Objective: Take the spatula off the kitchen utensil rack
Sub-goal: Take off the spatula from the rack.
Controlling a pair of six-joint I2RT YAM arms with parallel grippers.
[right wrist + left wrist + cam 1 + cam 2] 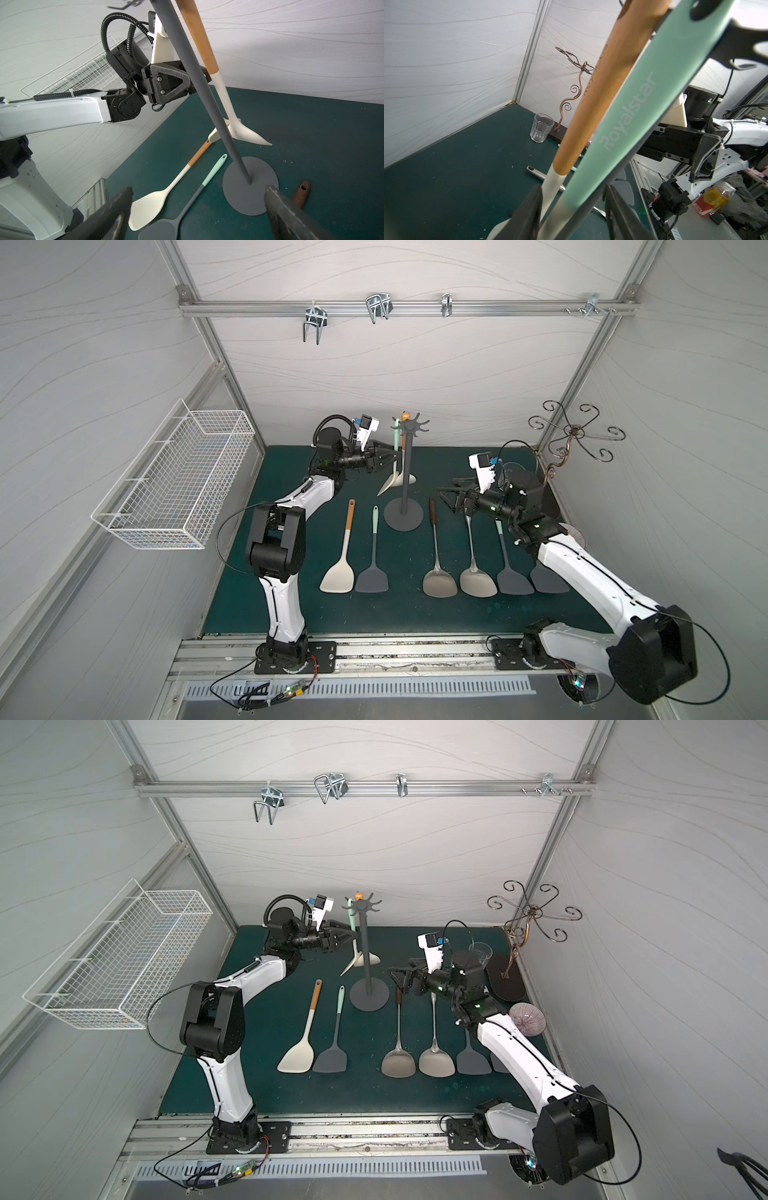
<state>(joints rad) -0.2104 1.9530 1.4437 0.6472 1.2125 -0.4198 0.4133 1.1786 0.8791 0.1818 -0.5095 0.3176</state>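
Note:
The kitchen utensil rack (405,472) is a dark grey pole on a round disc base (249,187), with a hook crown (365,905) on top. Two spatulas hang from it. One has a mint handle (633,116) and the other an orange wooden handle (602,83); both have cream heads. My left gripper (395,455) (573,188) reaches in from the left at mid-handle. Its fingers (529,214) straddle the mint handle with gaps still showing, and the pole is just behind. My right gripper (446,497) (197,197) hovers open and empty to the right of the base.
Several spatulas lie in a row on the green mat (390,614), one with a brown handle (300,193) beside the rack base. A white wire basket (174,477) hangs on the left wall. A copper scrolled stand (575,435) and a glass (540,127) stand at the back right.

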